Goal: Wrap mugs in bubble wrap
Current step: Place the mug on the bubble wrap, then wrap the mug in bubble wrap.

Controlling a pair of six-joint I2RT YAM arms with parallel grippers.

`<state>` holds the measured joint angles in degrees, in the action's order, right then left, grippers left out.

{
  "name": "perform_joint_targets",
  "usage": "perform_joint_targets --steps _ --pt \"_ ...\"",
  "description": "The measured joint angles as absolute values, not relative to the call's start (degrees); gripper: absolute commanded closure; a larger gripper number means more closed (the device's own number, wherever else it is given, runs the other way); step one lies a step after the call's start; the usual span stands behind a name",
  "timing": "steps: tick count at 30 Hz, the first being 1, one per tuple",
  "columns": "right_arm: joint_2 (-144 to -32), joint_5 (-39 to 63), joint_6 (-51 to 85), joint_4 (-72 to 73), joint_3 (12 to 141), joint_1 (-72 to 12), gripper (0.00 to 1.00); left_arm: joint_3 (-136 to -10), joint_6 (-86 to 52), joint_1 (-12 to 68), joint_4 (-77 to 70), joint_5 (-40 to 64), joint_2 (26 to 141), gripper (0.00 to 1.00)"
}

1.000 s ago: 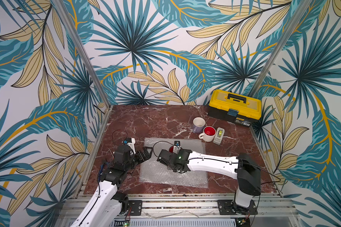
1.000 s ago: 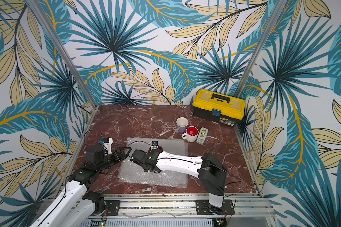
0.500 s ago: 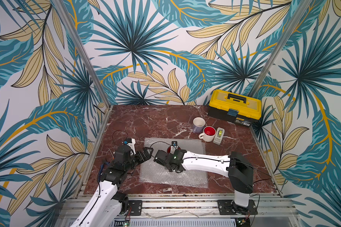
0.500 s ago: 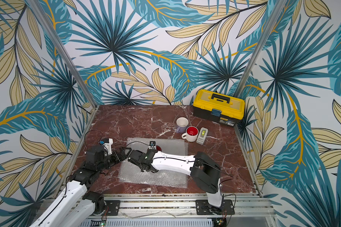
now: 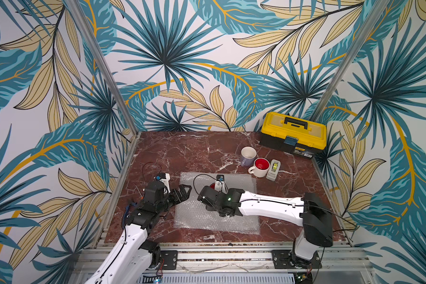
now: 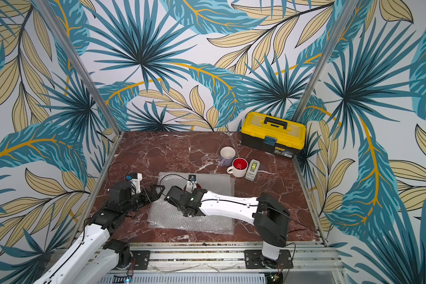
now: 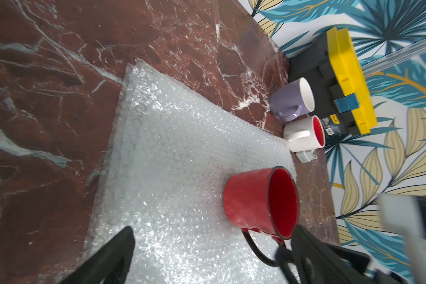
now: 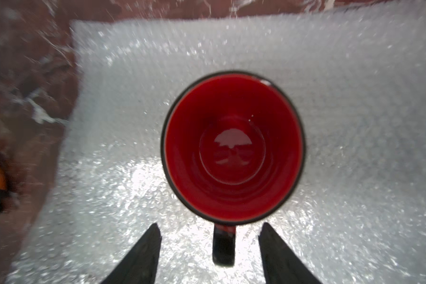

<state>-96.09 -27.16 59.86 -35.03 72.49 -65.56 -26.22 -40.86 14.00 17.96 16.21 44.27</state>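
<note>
Clear bubble wrap (image 5: 194,221) lies flat beneath the right gripper (image 8: 210,225), serving as the wrapping base. The red mug (image 8: 233,147) stands upright on it, directly ahead of that gripper, whose jaws stand apart either side of the handle (image 8: 223,246), not touching it. The left gripper (image 7: 213,228), jaws spread wide, hovers beside the mug, probably positioned to lift a wrap edge.

A robot lab booth: leaf-print wall panels (image 5: 207,61), aluminium frame rail (image 5: 219,255), marble-look tabletop (image 5: 182,152)
</note>
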Motion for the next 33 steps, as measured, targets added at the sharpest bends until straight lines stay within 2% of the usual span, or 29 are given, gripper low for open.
perform_joint_targets --steps 2,7,12,19,26,33 --pt "-89.9 -29.2 58.2 -32.6 68.0 -65.5 0.22 -28.0 -39.8 17.7 19.1 13.7 47.5 0.0" --pt "-78.8 -32.0 55.0 -29.3 58.1 -60.8 0.21 -37.3 -37.6 27.9 20.4 8.4 58.7 0.0" --pt "-73.9 -28.9 49.3 -25.9 48.1 -49.3 0.24 -49.1 -35.3 34.9 23.9 2.5 71.0 0.0" --pt "-74.9 -17.6 42.5 -21.5 43.9 -35.3 0.29 -53.5 -33.8 37.6 26.3 -0.3 75.4 0.0" --pt "-80.1 -7.3 41.0 -13.6 41.5 -29.6 0.34 -53.5 -32.8 37.6 26.2 1.1 75.2 0.0" --pt "-83.6 -3.0 40.9 -8.8 41.1 -27.1 0.36 -53.4 -33.0 37.6 23.6 4.8 74.8 0.0"
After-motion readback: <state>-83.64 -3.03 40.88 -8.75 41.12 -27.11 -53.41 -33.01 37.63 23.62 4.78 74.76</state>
